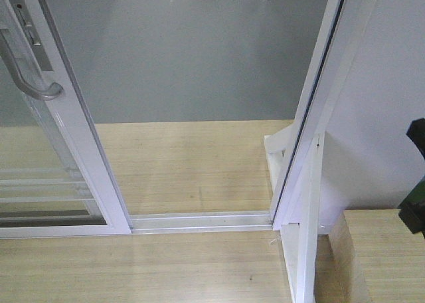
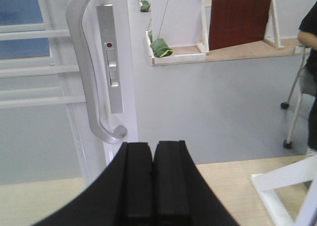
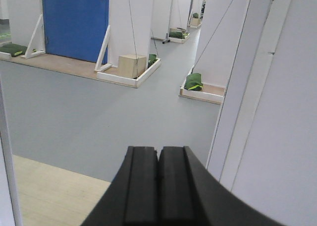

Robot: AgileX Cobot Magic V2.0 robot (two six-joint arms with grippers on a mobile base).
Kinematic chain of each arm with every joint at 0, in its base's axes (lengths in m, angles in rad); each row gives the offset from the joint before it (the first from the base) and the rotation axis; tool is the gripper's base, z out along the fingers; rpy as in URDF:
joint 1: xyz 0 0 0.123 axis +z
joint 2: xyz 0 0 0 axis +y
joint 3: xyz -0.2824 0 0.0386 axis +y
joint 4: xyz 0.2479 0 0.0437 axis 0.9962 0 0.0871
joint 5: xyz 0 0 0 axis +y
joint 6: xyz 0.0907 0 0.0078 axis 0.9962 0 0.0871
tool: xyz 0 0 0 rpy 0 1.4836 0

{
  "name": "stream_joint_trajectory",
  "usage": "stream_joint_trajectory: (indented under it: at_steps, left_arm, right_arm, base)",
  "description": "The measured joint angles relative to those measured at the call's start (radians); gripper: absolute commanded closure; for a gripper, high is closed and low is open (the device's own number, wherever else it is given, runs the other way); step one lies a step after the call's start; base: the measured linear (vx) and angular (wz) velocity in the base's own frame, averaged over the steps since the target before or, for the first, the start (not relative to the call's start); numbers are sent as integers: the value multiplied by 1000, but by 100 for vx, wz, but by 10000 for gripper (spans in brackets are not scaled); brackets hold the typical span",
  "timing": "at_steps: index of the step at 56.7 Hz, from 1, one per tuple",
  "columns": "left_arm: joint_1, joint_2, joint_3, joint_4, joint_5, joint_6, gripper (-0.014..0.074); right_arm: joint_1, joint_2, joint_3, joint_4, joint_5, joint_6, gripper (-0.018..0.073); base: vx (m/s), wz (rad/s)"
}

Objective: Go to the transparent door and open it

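The door (image 1: 73, 137) stands slid to the left of the front view, its white stile slanting from the top left down to the floor track (image 1: 199, 221). Thin white bars cross the glass low down, and the curved grey handle (image 1: 30, 74) sits on the stile near the top left corner. The doorway between the stile and the white frame (image 1: 312, 117) on the right is open, showing wood floor (image 1: 192, 160) and then grey floor (image 1: 186, 57) beyond. A pale wood block (image 1: 382, 256) sits at the lower right, beside the frame's foot.

In the left wrist view the left tool (image 2: 152, 181) has its two black pads pressed together with nothing between them. It sits just below and to the right of the handle's (image 2: 89, 72) lower end, apart from it. A silver lock plate (image 2: 113, 57) with a small red dot runs beside the handle on the stile. Behind lie a green bag (image 2: 161, 47) on a low platform, a brown panel (image 2: 240, 18), and part of a person at the right edge.

The right tool (image 3: 158, 186) is likewise clenched on nothing, pointing through the opening beside the frame (image 3: 247, 87). Farther off are a blue door (image 3: 74, 23), a wooden box (image 3: 132, 66) and a green bag (image 3: 194, 81).
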Motion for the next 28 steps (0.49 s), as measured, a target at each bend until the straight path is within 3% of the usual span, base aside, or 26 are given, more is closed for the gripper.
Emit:
stream_joint_trajectory:
  at_steps: [12,28]
  left_arm:
    - [0,-153,54,-77,111,64,603]
    - [0,-168,124,-136,42,95,603]
  right_arm:
    - [0,-84,12,0,108,-15,561]
    - [0,-85,12,-19,119,-45,561]
  base:
    - [0,0]
    - [0,0]
